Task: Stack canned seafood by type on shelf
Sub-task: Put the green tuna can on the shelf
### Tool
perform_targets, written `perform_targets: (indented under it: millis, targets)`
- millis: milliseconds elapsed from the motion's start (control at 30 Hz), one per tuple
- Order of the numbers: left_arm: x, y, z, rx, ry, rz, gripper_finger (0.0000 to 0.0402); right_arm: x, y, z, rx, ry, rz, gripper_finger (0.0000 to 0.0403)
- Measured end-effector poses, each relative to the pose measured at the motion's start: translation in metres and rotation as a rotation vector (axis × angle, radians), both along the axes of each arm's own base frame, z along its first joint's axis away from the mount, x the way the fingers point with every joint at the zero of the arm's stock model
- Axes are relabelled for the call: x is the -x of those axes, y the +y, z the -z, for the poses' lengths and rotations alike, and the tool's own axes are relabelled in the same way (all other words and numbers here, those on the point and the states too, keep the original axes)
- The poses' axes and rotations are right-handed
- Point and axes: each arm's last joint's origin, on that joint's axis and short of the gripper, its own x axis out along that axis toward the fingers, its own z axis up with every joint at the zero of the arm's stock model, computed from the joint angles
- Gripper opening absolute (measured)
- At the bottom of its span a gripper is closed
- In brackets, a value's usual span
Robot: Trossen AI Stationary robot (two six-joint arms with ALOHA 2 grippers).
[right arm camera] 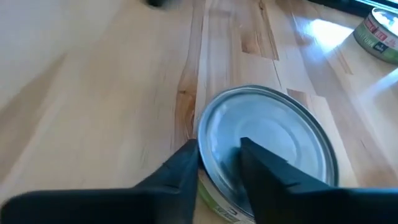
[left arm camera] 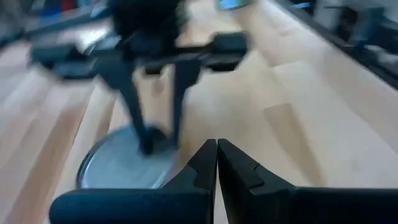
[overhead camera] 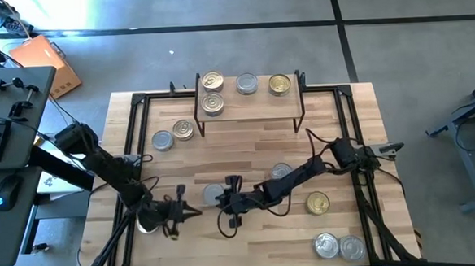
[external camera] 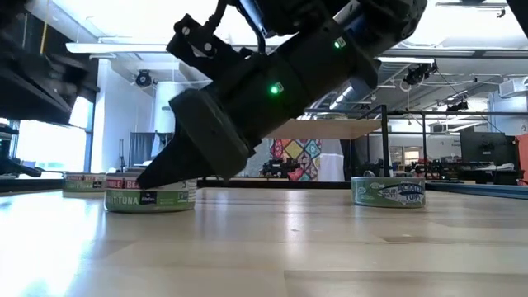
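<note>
A silver-lidded tuna can stands flat on the wooden table, left of centre and toward the near edge. My right gripper reaches it from the right and is closing on its rim; the low view shows the fingers in front of the same can. My left gripper is shut and hovers just left of that can, touching nothing. The shelf stands at the far edge, with several cans on its light wood top, two of them gold-lidded. My right gripper straddles the can's rim on the side nearest the arm. One finger lies outside the wall; the other rests on the lid just inside the rim. The fingers slant down from the table's right. The can sits flat on the table.
Loose cans lie about: two at the back left, one beside my right arm, a gold-lidded one, two at the near right corner. Black frame rails run along the table's sides. Cables trail under both arms.
</note>
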Motion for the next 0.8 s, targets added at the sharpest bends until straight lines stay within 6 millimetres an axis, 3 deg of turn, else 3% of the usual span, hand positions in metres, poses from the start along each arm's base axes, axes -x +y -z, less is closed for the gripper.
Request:
perform_targets:
  millis: [200, 433, 567, 800]
  targets:
    - [-0.002, -0.017, -0.009, -0.226, -0.058, 0.110, 0.0007, -0.001, -0.001, -0.001, -0.077, -0.024, 0.039, 0.0013]
    - [-0.010, -0.020, 0.002, -0.393, -0.026, 0.119, 0.0015, -0.006, -0.007, -0.006, -0.265, -0.082, 0.144, 0.0003]
    - [-0.014, -0.016, 0.008, -0.436, -0.001, 0.107, 0.0048, -0.006, -0.009, -0.006, -0.310, -0.085, 0.194, 0.0001]
    - [-0.023, -0.006, 0.016, -0.503, 0.033, 0.075, 0.0145, -0.004, -0.003, -0.007, -0.328, -0.096, 0.202, 0.0000]
